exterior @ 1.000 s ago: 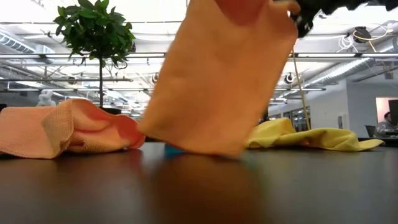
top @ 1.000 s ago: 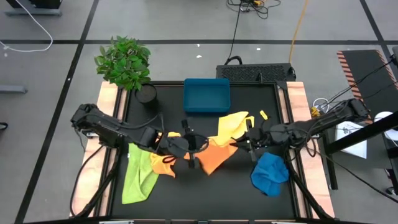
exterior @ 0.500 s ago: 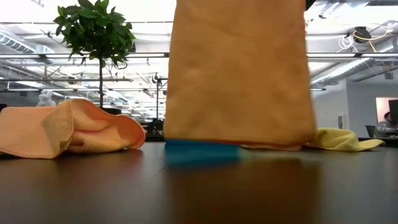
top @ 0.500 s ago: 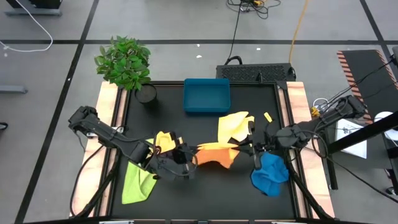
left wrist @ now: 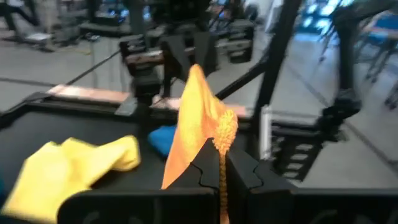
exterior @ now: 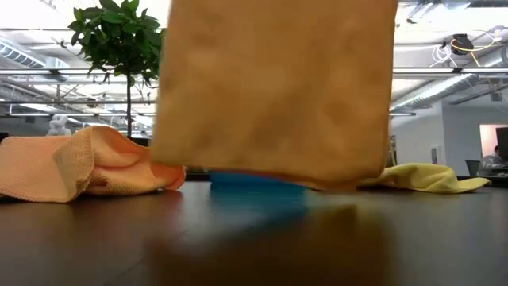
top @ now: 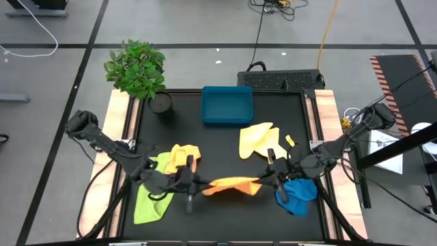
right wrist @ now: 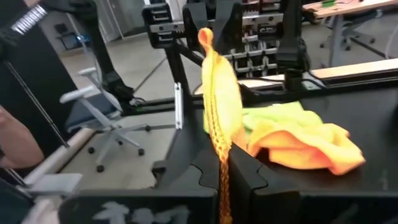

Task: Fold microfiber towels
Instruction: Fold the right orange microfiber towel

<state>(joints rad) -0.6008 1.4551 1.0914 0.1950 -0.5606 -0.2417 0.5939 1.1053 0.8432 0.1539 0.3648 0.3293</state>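
Observation:
An orange microfiber towel [top: 232,185] hangs as a flat sheet [exterior: 274,87] between my two grippers, near the table's front. My left gripper [top: 198,183] is shut on its left end and my right gripper [top: 266,182] on its right end. A golden yellow towel [top: 181,156] lies bunched on a lime green towel [top: 153,197] at the left. A pale yellow towel [top: 259,140] lies crumpled right of centre. A blue towel [top: 298,193] lies heaped at the right. My left gripper pinches the orange towel's upper edge at its left end [left wrist: 221,146] between its two fingers, which come in about level from the table's left. The towel hangs below, spread toward my other gripper. My right gripper pinches the towel's upper edge at its right end [right wrist: 219,149] between its two fingers, coming in about level from the table's right. The sheet hangs below with its upper edge stretched between the two grippers and its lower edge [exterior: 262,176] close above the table.
A teal-blue tray [top: 227,104] stands at the table's far middle. A potted plant [top: 136,68] stands at the far left corner. Bare black table top [top: 225,219] lies in front of the hanging towel.
Both grippers have moved toward the table's near edge and apart from each other. The orange towel, earlier bunched and partly over the pale yellow towel, has been drawn off it and spread out into a wide sheet hanging between the grippers.

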